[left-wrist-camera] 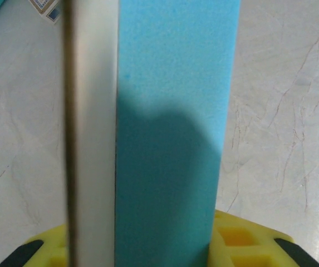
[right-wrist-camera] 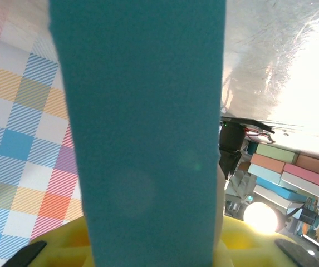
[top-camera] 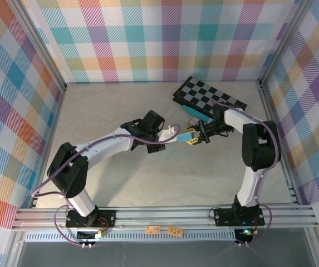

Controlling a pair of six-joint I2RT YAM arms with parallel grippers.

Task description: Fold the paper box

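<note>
Paper box (top-camera: pixel 184 136), teal outside and grey-white inside, is held off the worktop (top-camera: pixel 120 178) right of its middle, near the checkerboard (top-camera: pixel 209 97) at the far right corner. The right gripper (top-camera: pixel 189 139) is clamped on one end; the left gripper (top-camera: pixel 175 133) has the other end between its jaws, though whether it pinches cannot be told. Thin card like this looks light and easily creased, so it is best taken flat on a panel beside a fold line.

The paper box (top-camera: pixel 185 135) lies between the left tool (top-camera: pixel 176 133) and right tool (top-camera: pixel 195 138), the checkerboard (top-camera: pixel 209 94) behind them.
</note>
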